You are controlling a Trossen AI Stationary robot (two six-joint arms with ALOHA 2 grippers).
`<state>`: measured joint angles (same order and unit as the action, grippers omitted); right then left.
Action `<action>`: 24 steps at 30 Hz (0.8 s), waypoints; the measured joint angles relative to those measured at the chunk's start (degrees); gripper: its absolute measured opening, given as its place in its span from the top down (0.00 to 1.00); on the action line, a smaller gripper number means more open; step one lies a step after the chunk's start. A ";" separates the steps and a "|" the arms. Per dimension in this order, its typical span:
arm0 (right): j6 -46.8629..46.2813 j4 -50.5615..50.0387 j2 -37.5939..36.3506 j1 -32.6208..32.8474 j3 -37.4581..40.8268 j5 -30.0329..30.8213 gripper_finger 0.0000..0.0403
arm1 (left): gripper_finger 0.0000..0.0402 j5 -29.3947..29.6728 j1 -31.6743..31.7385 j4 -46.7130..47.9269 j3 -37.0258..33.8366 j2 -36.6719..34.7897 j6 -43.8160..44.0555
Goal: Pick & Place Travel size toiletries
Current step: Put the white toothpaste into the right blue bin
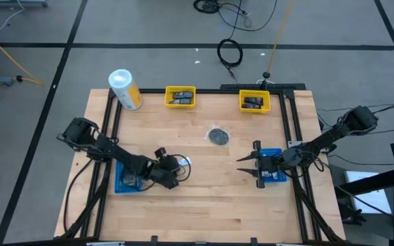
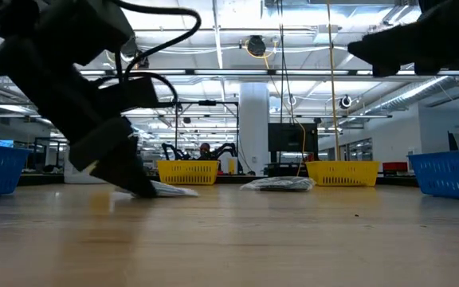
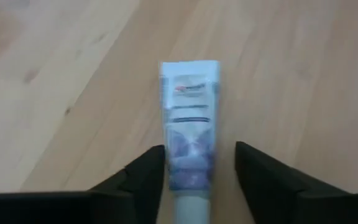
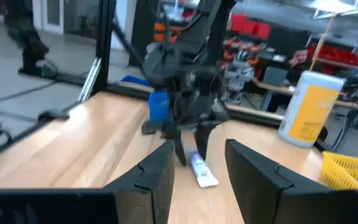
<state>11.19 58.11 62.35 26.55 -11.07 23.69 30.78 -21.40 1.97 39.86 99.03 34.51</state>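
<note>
Left gripper [image 3: 197, 174] straddles a white tube [image 3: 189, 118] lying flat just left of the table's [image 1: 204, 205] middle, jaws open; off-centre closing could nudge it away. Right gripper [image 1: 250, 167] waits, jaws apart, empty.

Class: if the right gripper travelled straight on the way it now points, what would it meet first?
Probably the left arm's raised wrist, passing over the white mini tube lying on the table; depth is uncertain, and the right gripper has bare table ahead.
</note>
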 joint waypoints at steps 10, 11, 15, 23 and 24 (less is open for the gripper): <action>-6.82 4.28 12.91 -6.65 -1.18 -17.76 0.66 | 0.89 -7.70 1.10 -38.04 -0.07 6.79 -23.04; -7.50 4.40 15.22 -7.33 -1.97 -17.61 0.65 | 0.91 -8.43 1.36 -41.59 -0.07 7.64 -24.60; -8.48 4.57 23.73 -8.95 -6.69 -17.56 0.59 | 0.90 -10.16 2.51 -50.62 0.30 10.16 -26.84; -6.16 0.96 31.41 -9.10 -16.09 -15.67 0.37 | 0.75 -10.23 3.61 -46.30 1.25 11.38 -23.22; -6.71 -0.55 31.77 -9.11 -17.13 -14.06 0.35 | 0.75 -10.16 3.75 -46.01 1.25 11.38 -22.71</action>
<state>4.47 57.56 94.12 17.43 -28.20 9.63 20.62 -17.65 -44.04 41.10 110.41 11.80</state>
